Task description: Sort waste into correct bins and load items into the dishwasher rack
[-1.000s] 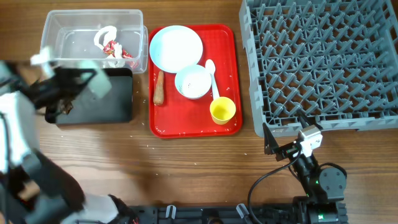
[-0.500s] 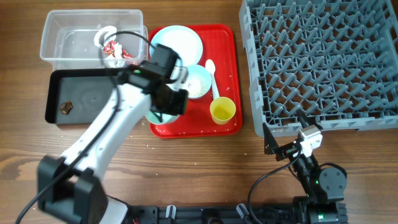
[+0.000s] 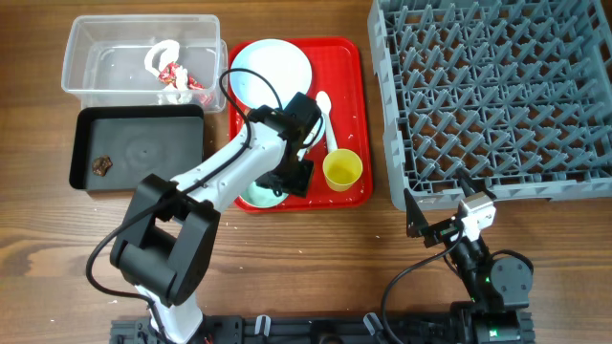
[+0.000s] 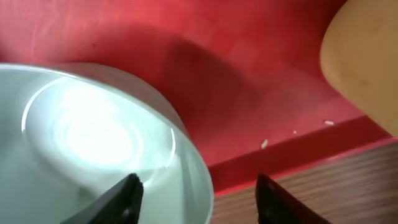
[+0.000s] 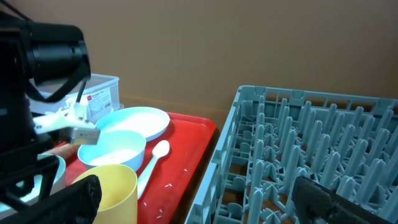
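The wrapper (image 3: 172, 75) was in the clear bin (image 3: 96, 48) and the brown lump (image 3: 100, 165) in the black bin (image 3: 143, 124), but the rack (image 3: 497, 86) held nothing, and my left tool (image 4: 198, 182) was spread wide over a bowl (image 4: 93, 137) rim on the red tray (image 3: 354, 57).

A flat red tray (image 3: 352, 86) lies on the brown wooden table (image 3: 316, 258), near its far edge

A robotics lab bench: wooden table (image 3: 316, 253), plain brown wall (image 5: 186, 43) behind
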### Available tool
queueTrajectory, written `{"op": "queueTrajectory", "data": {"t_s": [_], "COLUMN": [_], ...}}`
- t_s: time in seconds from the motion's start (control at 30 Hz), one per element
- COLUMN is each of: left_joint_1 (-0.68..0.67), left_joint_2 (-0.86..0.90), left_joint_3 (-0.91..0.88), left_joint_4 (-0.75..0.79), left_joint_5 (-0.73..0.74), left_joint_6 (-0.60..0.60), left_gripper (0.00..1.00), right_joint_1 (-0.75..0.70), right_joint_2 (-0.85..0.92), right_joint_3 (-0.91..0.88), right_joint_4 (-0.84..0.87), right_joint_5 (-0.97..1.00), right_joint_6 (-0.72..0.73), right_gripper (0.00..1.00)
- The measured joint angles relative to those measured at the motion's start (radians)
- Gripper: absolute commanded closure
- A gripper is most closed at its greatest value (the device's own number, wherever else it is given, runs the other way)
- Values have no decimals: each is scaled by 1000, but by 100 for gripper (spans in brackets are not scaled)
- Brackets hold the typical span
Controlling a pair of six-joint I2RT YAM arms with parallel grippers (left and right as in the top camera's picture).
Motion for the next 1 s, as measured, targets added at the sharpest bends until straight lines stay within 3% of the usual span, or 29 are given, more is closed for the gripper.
{"op": "queueTrajectory", "data": {"t_s": [0.13,0.27,0.47,0.8,1.0], "left_joint_1": [0,0,0,19,19], "left_joint_2": [0,-1,24,161,234], "left_joint_3": [143,262,267,267,267], "left_joint_4": [-44,42,143,259,272], "left_joint_5": [-3,-3,-3,-3,-6], "left_joint_6": [0,19,196,267,277], "left_gripper": [27,25,34,39,72], "right_joint_1": [0,0,0,0,0], "right_joint_2": [0,0,0,0,0], "right_joint_3": [0,0,0,0,0], "right_joint_4": [0,0,0,0,0], "right_joint_5": [0,0,0,0,0], "right_joint_6": [0,0,0,0,0], "right_gripper": [0,0,0,0,0]}}
